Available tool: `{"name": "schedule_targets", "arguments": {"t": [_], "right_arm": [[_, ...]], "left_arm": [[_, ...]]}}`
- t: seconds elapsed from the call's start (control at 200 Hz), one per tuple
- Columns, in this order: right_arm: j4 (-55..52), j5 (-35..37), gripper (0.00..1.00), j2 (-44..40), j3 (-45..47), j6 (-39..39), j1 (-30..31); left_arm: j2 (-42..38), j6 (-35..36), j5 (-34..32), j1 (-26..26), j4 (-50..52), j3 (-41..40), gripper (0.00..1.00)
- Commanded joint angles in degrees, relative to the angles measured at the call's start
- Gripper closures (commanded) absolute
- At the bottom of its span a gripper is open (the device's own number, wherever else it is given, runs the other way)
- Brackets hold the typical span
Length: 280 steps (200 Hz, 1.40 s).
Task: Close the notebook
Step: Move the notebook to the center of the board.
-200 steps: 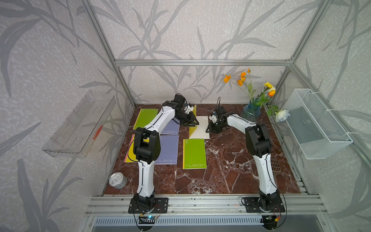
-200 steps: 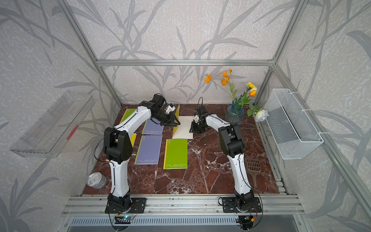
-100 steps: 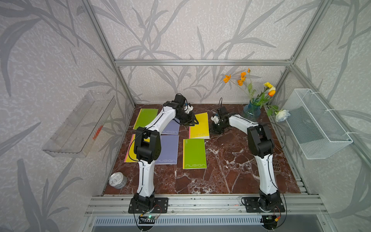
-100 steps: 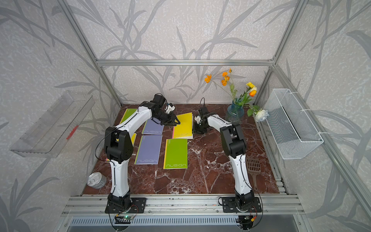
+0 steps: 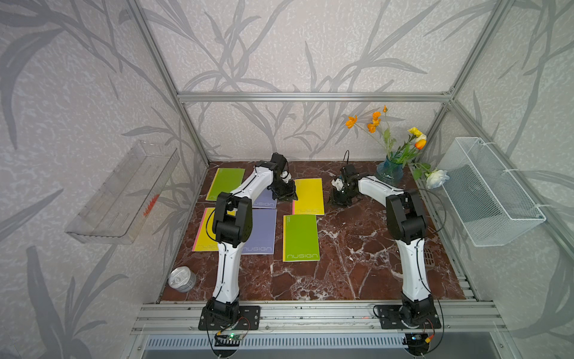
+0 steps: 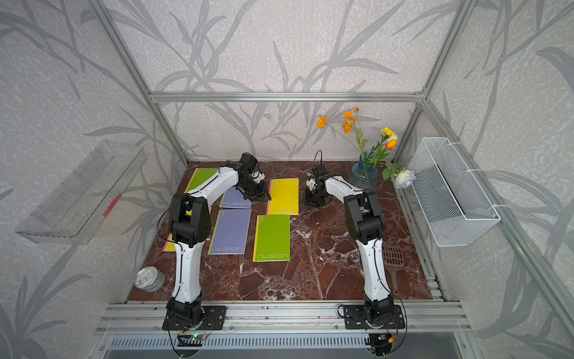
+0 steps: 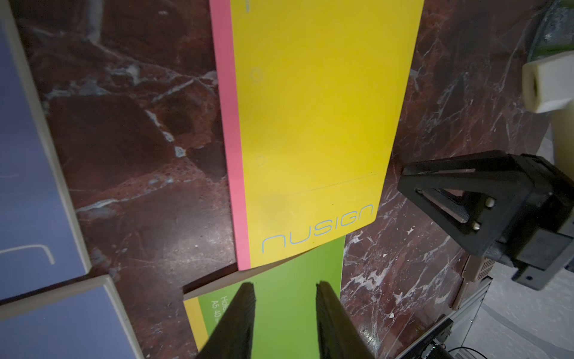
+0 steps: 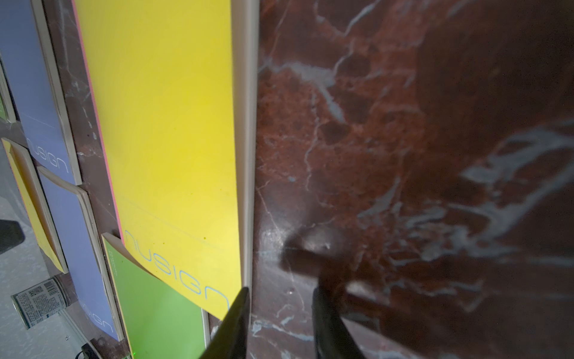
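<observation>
Item: yellow notebook (image 5: 308, 195), closed, lying flat toward the back middle of the marble tabletop (image 5: 357, 248). We note a smooth matte cover, a pink spine strip along one long side, rounded corners, and pale page edges showing on the opposite side in the right wrist view. "nusign" is printed in thin light-blue letters near one short edge; that edge slightly overlaps the green notebook (image 5: 300, 237) in front of it, which bears the same word in white.

Left gripper (image 5: 284, 194): we see it just beside the spine side of the yellow notebook, its dark ribbed fingers (image 7: 236, 323) parted with nothing between them. Right gripper (image 5: 341, 199): it stands on the other side, over bare marble beside the page edge, jaws likewise parted and empty.

Surroundings: two lilac notebooks (image 5: 262, 228) and another green one (image 5: 225, 183) lie to the left, partly hidden by the left arm; a second yellow notebook (image 5: 203, 233) sits at the left edge. The red-brown, white-veined marble is bare across its front middle. We also list a labelled tin can (image 5: 182, 279) at the front-left corner, a blue glass vase (image 5: 388, 172) of flowers at the back right, a white wire basket (image 5: 490, 192) and a clear plastic tray (image 5: 121, 192) on the side walls.
</observation>
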<state>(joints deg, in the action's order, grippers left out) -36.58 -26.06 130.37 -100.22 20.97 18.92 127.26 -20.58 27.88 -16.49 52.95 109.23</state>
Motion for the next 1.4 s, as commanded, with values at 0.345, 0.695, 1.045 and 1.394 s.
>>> {"name": "schedule_targets", "arguments": {"t": [0.345,0.695,1.045,1.394], "right_arm": [[-2.11,-1.8,0.65,2.96,-3.33,0.0,1.73],[-2.97,-1.77,0.66,5.15,-5.48,0.25,2.37],[-3.22,-1.88,0.7,6.87,-6.89,0.84,2.96],[-3.99,-1.97,0.73,9.33,-9.67,1.34,3.45]], "left_arm": [[3.12,0.45,-2.07,0.65,0.14,-0.64,0.68],[5.15,0.81,-1.6,0.79,-0.26,-0.33,0.69],[7.11,1.35,-1.08,1.02,0.12,0.98,0.69],[8.4,1.99,-0.48,1.51,0.51,1.58,0.71]]}}
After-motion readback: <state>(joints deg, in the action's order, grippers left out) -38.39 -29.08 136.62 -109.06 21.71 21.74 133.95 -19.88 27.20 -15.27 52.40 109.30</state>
